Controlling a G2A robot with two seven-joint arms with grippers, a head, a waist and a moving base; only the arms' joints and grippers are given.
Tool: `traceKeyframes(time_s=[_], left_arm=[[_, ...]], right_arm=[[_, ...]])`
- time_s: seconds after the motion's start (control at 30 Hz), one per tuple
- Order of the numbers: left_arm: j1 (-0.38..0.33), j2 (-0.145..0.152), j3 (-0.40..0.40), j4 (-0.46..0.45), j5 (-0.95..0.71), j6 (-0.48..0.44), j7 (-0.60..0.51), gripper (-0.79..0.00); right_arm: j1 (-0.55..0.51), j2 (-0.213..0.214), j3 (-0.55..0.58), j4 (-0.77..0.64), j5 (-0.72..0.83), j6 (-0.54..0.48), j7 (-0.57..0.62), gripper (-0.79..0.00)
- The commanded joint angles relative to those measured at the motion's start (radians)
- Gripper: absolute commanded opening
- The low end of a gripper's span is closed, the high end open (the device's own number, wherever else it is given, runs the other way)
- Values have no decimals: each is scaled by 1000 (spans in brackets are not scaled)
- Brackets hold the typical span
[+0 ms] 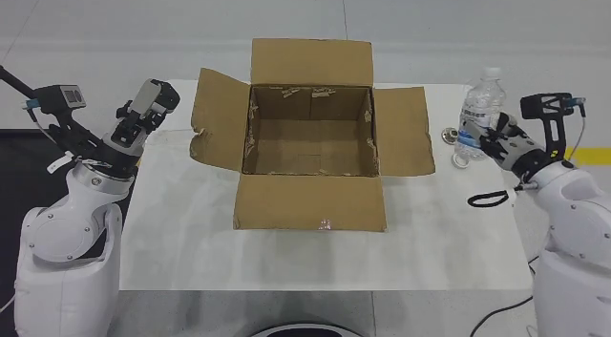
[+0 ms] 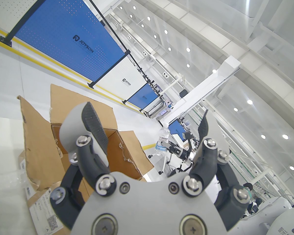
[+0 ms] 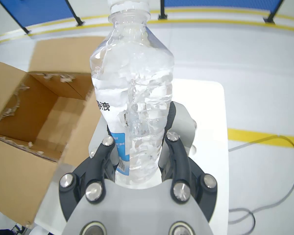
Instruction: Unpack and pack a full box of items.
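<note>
An open cardboard box [image 1: 310, 151] sits mid-table with all flaps spread; its inside looks bare. The box [image 3: 39, 113] also fills one side of the right wrist view. A clear water bottle [image 1: 478, 114] with a white cap is held up in the air over the table's right edge. My right gripper [image 1: 489, 138] is shut on the bottle [image 3: 133, 94] low on its body, around the label. My left gripper [image 1: 151, 100] hangs open and tilted upward past the table's left edge, holding nothing; its fingers [image 2: 94, 123] frame the box [image 2: 88, 133] and the far bottle [image 2: 162, 140].
A small round metal object [image 1: 448, 132] lies on the white table [image 1: 286, 242] beside the bottle. A black cable loop [image 1: 488, 199] rests near the right edge. The front strip of the table is bare.
</note>
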Motion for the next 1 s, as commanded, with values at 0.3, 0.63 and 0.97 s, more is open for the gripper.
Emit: traceKeyframes(time_s=[0.3, 0.63, 0.97], left_arm=[[0, 0, 0, 0, 0, 0, 0, 0], [0, 0, 0, 0, 0, 0, 0, 0], [0, 0, 0, 0, 0, 0, 0, 0]], right_arm=[[76, 30, -72, 302, 47, -31, 271, -785], [191, 41, -178, 534, 41, -37, 254, -785], [232, 54, -230, 593, 35, -21, 260, -419]])
